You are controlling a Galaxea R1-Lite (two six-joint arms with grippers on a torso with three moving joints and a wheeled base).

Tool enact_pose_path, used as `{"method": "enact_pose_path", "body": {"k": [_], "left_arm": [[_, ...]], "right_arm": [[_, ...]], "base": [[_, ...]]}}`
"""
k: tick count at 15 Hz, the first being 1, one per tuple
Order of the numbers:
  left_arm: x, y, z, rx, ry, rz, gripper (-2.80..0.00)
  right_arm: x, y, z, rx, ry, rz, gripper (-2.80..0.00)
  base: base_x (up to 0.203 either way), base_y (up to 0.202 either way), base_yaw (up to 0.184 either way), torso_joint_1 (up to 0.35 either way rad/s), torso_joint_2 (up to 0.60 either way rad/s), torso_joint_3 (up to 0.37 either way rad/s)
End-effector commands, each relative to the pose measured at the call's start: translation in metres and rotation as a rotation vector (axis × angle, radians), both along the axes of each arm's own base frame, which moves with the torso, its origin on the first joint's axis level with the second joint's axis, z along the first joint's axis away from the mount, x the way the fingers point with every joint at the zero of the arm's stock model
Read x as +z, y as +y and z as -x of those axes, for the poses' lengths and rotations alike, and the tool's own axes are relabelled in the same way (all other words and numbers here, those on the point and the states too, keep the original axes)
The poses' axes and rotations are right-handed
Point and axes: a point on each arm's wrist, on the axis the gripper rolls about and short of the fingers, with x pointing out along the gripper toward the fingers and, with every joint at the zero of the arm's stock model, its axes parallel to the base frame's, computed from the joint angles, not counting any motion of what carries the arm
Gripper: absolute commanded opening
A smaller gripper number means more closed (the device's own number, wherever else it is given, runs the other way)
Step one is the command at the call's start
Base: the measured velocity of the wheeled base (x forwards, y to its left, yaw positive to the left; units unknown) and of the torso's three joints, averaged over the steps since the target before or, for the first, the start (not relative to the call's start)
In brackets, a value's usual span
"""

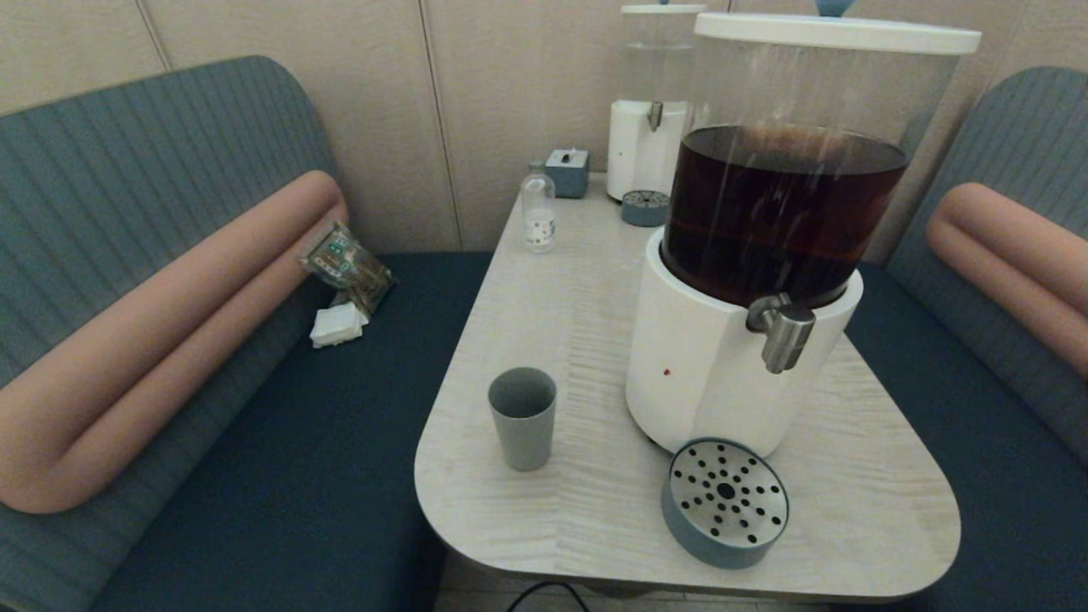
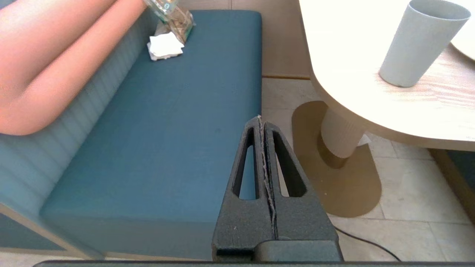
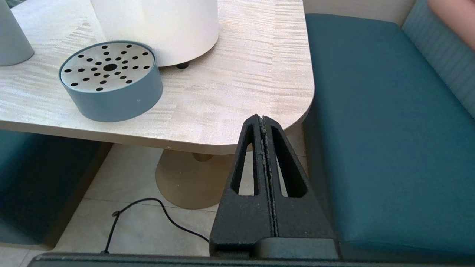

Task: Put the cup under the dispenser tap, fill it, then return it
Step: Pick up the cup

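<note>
The grey-blue cup (image 1: 522,416) stands upright and empty on the table's front left, left of the dispenser; it also shows in the left wrist view (image 2: 419,42). The brushed-steel dispenser tap (image 1: 780,330) juts from the big white-based dispenser (image 1: 722,357) holding dark brown liquid. Directly below the tap sits a round drip tray (image 1: 725,501), nothing on it. My left gripper (image 2: 261,120) hangs shut and empty above table height, over the bench edge. My right gripper (image 3: 262,119) is shut and empty too, in front of the table's front right corner. Neither arm shows in the head view.
A small clear bottle (image 1: 537,211), a grey box (image 1: 567,172), a second clear-liquid dispenser (image 1: 651,127) and its drip tray (image 1: 645,206) stand at the table's back. Blue benches flank the table (image 1: 850,476). A snack packet (image 1: 347,265) and napkins (image 1: 337,325) lie on the left bench. A cable (image 3: 148,215) crosses the floor.
</note>
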Motion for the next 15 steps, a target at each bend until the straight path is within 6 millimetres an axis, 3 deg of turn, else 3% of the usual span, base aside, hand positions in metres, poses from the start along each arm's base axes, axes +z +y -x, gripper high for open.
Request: {"method": "enact_pose_path", "body": {"k": [1,2,4,6,8,10,12,15], "left_arm": [[0.020,0.000,0.006,-0.007,-0.059,0.004,-2.80],[0.028,0.000,0.009,-0.012,-0.076,0.004,-2.80],[0.067,-0.002,0.014,-0.076,-0.132,0.002,-2.80],[0.107,-0.004,0.003,-0.167,-0.170,0.020,-2.80],[0.149,-0.006,-0.031,-0.265,-0.188,0.034,-2.80],[0.176,-0.009,-0.073,-0.382,-0.205,0.030,-2.80],[0.186,-0.011,-0.114,-0.488,-0.192,0.041,-2.80],[0.178,-0.013,-0.157,-0.569,-0.115,0.102,-2.80]], "right_arm": [[0.000,0.000,0.000,0.000,0.001,0.000,-2.80],[0.000,0.000,0.000,0.000,0.003,0.000,-2.80],[0.000,0.000,0.000,0.000,0.003,0.000,-2.80],[0.000,0.000,0.000,0.000,0.003,0.000,-2.80],[0.000,0.000,0.000,0.000,0.001,0.000,-2.80],[0.000,0.000,0.000,0.000,0.003,0.000,-2.80],[0.000,0.000,0.000,0.000,0.003,0.000,-2.80],[0.000,0.000,0.000,0.000,0.001,0.000,-2.80]], "base": [[0.000,0.000,0.000,0.000,0.00,0.000],[0.000,0.000,0.000,0.000,0.00,0.000],[0.000,0.000,0.000,0.000,0.00,0.000],[0.000,0.000,0.000,0.000,0.00,0.000],[0.000,0.000,0.000,0.000,0.00,0.000],[0.000,0.000,0.000,0.000,0.00,0.000],[0.000,0.000,0.000,0.000,0.00,0.000],[0.000,0.000,0.000,0.000,0.00,0.000]]}}
